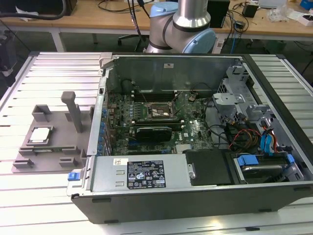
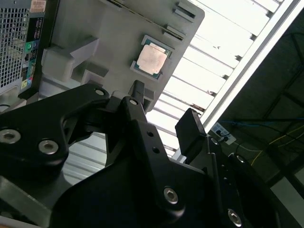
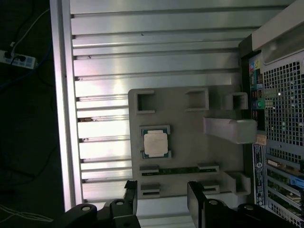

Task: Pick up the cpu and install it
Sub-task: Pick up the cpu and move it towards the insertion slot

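Observation:
The cpu is a small square chip with a pale metal top. It lies flat in a recess of the grey plastic tray, at the exterior view's left of the open computer case. In both wrist views my gripper hangs above the tray's edge, well apart from the cpu. Its black fingers stand open with nothing between them. The second wrist view shows the cpu beyond the gripper on the tray. Inside the case, the black-framed socket sits on the motherboard.
An upright post rises from the tray beside the cpu. The case holds a black card, cables and a drive bay with blue clips. The slatted metal table ends in an edge rail.

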Action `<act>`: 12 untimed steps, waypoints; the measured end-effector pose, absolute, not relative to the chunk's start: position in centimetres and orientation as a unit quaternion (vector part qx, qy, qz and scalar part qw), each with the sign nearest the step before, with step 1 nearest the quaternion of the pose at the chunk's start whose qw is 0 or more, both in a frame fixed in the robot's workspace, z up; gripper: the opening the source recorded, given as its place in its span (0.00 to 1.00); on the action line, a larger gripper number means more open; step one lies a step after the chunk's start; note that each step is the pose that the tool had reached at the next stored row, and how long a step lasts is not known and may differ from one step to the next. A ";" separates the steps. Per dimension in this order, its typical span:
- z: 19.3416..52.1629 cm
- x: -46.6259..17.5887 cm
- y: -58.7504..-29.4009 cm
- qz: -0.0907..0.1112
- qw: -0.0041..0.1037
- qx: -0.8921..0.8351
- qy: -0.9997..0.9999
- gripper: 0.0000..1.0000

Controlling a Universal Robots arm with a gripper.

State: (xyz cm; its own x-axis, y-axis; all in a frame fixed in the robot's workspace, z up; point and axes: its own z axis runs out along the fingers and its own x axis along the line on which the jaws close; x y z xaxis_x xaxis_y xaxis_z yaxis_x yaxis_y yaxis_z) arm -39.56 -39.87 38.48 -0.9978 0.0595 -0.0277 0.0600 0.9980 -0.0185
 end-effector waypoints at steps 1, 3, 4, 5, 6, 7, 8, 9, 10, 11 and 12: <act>38.5 -39.6 -39.9 -0.010 0.014 0.030 0.999 0.54; 38.4 -39.6 -39.9 -0.010 0.014 0.030 0.999 0.54; 38.4 -39.6 -39.9 -0.010 0.014 0.030 0.999 0.54; 38.4 -39.6 -39.9 -0.010 0.014 0.030 0.999 0.54; 38.4 -39.6 -39.9 -0.010 0.014 0.030 0.999 0.54; 38.3 -39.6 -39.9 -0.010 0.014 0.030 0.999 0.54; 38.3 -39.6 -39.9 -0.010 0.014 0.030 0.999 0.54; 38.3 -39.6 -39.9 -0.010 0.014 0.030 0.999 0.54; 38.3 -39.6 -39.9 -0.010 0.014 0.030 0.999 0.54; 38.3 -39.6 -39.9 -0.010 0.014 0.030 0.999 0.54; 38.2 -39.6 -39.9 -0.010 0.014 0.030 0.999 0.54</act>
